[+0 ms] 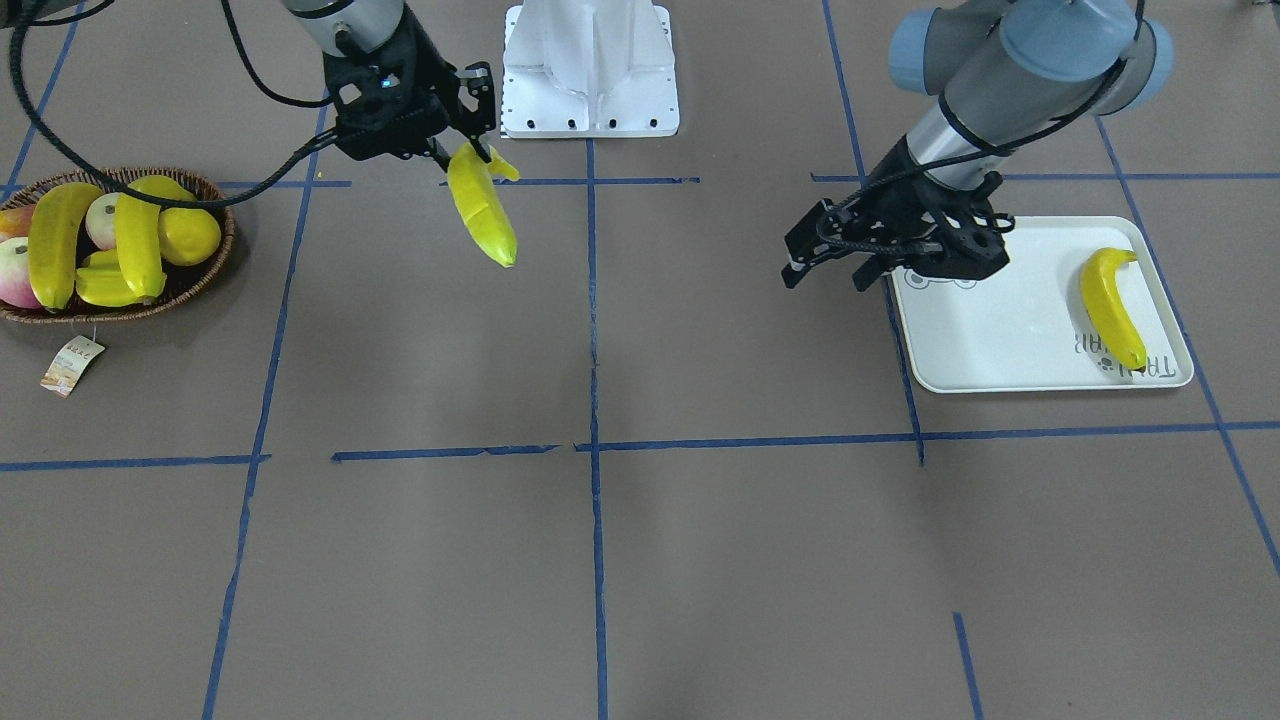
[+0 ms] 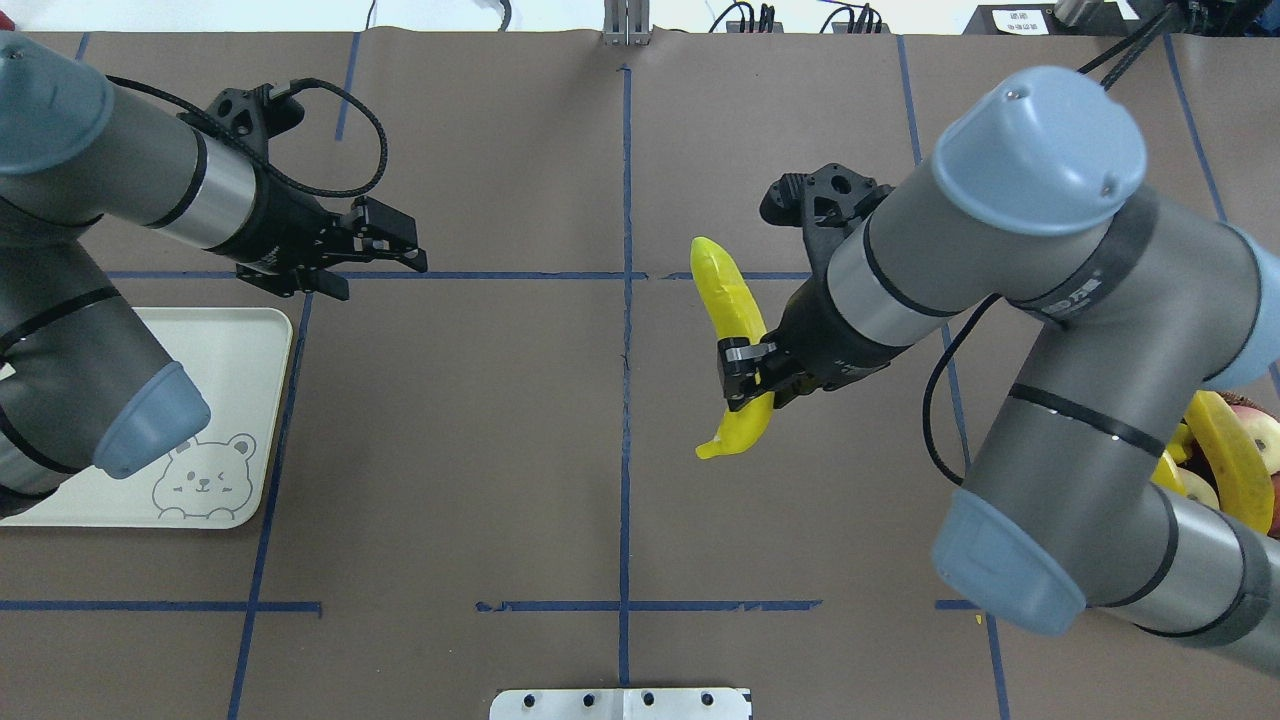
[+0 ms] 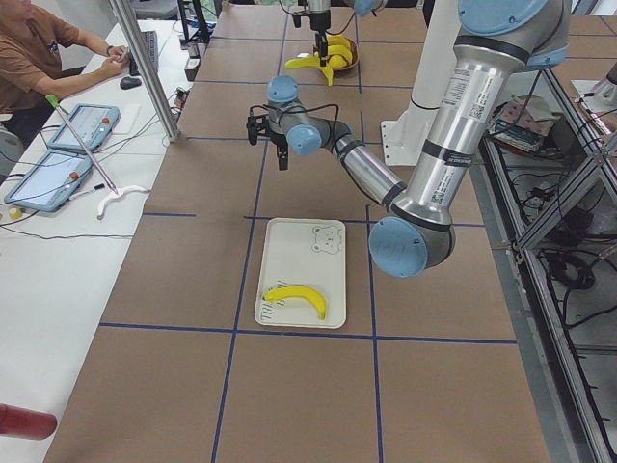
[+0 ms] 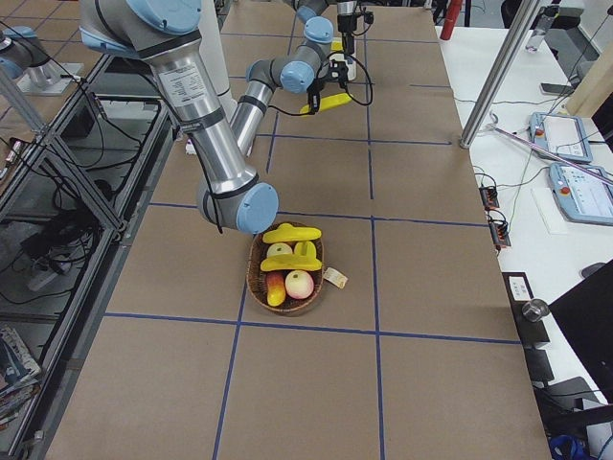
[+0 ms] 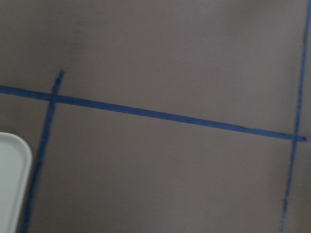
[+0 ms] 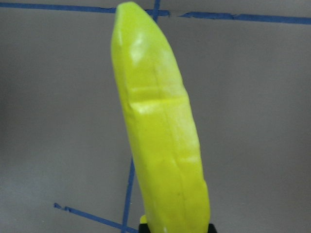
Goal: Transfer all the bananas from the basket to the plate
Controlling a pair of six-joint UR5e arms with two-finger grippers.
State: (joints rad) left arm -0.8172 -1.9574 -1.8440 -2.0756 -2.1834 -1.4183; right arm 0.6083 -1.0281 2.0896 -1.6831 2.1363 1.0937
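My right gripper point(image 1: 468, 158) is shut on a yellow banana point(image 1: 483, 208) near its stem end and holds it above the table, between the basket and the table's middle. It also shows in the overhead view point(image 2: 733, 300) and fills the right wrist view point(image 6: 163, 141). The wicker basket point(image 1: 222, 250) holds two more bananas point(image 1: 55, 245) point(image 1: 138, 245). One banana point(image 1: 1110, 310) lies on the mint-white plate point(image 1: 1000, 325). My left gripper point(image 1: 825, 280) is open and empty, above the table just off the plate's bear-face end.
The basket also holds a lemon point(image 1: 190, 235), a starfruit point(image 1: 100, 285) and apples point(image 1: 12, 272). A paper tag point(image 1: 70, 365) lies beside it. The white robot base point(image 1: 590, 70) stands at the table's robot-side edge. Blue tape lines point(image 1: 595, 330) cross the brown table.
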